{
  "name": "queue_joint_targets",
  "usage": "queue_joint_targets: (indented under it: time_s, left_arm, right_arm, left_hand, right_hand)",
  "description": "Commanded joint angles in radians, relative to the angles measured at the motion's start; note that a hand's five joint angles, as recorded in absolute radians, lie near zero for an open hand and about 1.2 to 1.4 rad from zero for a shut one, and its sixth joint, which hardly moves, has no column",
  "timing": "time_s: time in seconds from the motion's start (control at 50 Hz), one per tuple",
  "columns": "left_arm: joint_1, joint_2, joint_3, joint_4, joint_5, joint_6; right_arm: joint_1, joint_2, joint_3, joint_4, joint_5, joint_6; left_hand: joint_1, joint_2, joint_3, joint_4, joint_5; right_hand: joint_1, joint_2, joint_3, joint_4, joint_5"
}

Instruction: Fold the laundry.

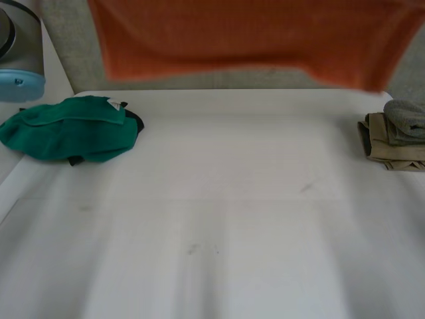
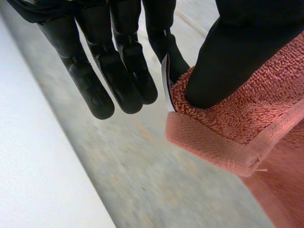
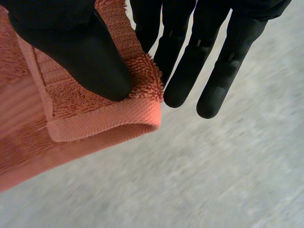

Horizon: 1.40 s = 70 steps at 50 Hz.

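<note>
An orange towel point(image 1: 246, 36) hangs spread wide above the far edge of the white table point(image 1: 219, 219). My left hand point(image 2: 118, 66) pinches one hemmed corner of the orange towel point(image 2: 228, 133) between its thumb and a straight finger. My right hand point(image 3: 199, 52) pinches the other corner of the towel point(image 3: 95, 118) the same way, thumb pressed on the terry cloth. The rest of the fingers on both hands stay straight beside the cloth.
A crumpled green garment point(image 1: 70, 129) lies at the table's far left. A folded tan and grey stack point(image 1: 395, 136) sits at the far right edge. My left arm's grey joint with its light-blue cap point(image 1: 20, 60) stands beyond the green garment.
</note>
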Motion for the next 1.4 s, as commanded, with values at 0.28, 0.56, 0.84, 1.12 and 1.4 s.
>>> queue_joint_targets:
  time_s: [0.28,0.56,0.84,1.12,1.4]
  left_arm:
    - [0.021,0.027,-0.509,-0.062,-0.026,-0.013]
    - [0.007,-0.088,-0.778,-0.134,-0.023,-0.008]
    - [0.038,0.174,-1.026,-0.205,-0.001,0.038]
    - [0.036,0.231,-1.105,-0.042,0.082,0.047]
    - [0.119,0.466,-1.347,-0.055,0.306,0.240]
  right_arm:
    - [0.016,0.112,0.137,0.317,-0.083,0.008]
    - [0.013,0.286,0.261,0.417,-0.078,0.000]
    - [-0.034,0.074,0.497,0.560,-0.089,-0.080]
    - [-0.049,0.103,0.586,0.354,-0.081,-0.017]
    - [-0.158,-0.204,0.830,0.349,-0.241,0.011]
  left_hand:
    - [0.246,0.200,0.203,0.195,0.261]
    - [0.246,0.200,0.203,0.195,0.261]
    - [0.246,0.200,0.203,0.195,0.261]
    - [-0.623,-0.669,-0.666,-0.673,-0.608]
    - [-0.355,-0.401,-0.398,-0.406,-0.340]
  right_hand:
    - [0.282,0.218,0.206,0.200,0.221]
    - [0.282,0.218,0.206,0.200,0.221]
    - [0.282,0.218,0.206,0.200,0.221]
    - [-0.551,-0.615,-0.627,-0.633,-0.612]
    - [-0.780,-0.844,-0.856,-0.862,-0.841]
